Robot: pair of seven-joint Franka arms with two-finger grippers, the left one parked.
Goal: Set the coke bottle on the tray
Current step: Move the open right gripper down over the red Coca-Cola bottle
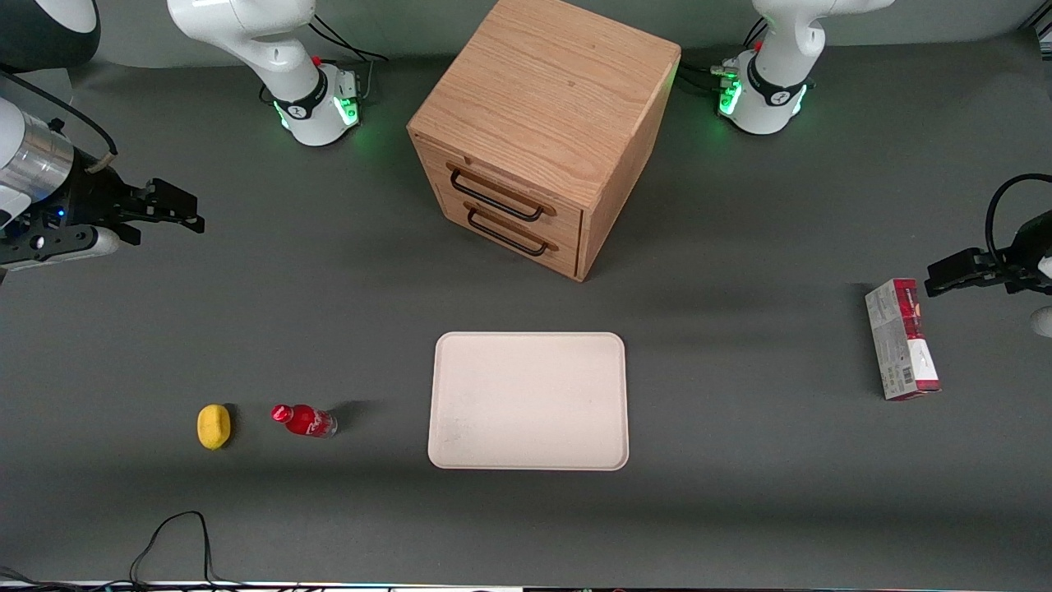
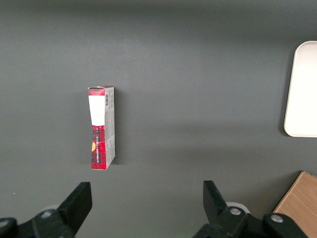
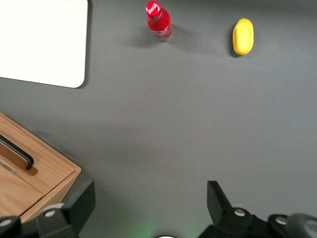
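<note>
The bottle [image 1: 303, 420] stands on the bench [image 1: 345, 329] between the lemon [image 1: 214, 427] and the tray [image 1: 528, 400], touching neither. The claw [image 1: 177, 210] hangs apart and empty, well away from the bottle.

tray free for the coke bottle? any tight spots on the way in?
The tray is bare across its whole surface. Open table lies between the coke bottle and the tray's rim, and between tray and drawer cabinet. Only crowding: the yellow lump beside the bottle, apart from it. The claw hangs open, empty, well away from the bottle.

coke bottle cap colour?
Red, like the coke bottle; clearest in right wrist view. Tool is open, away from it.
</note>
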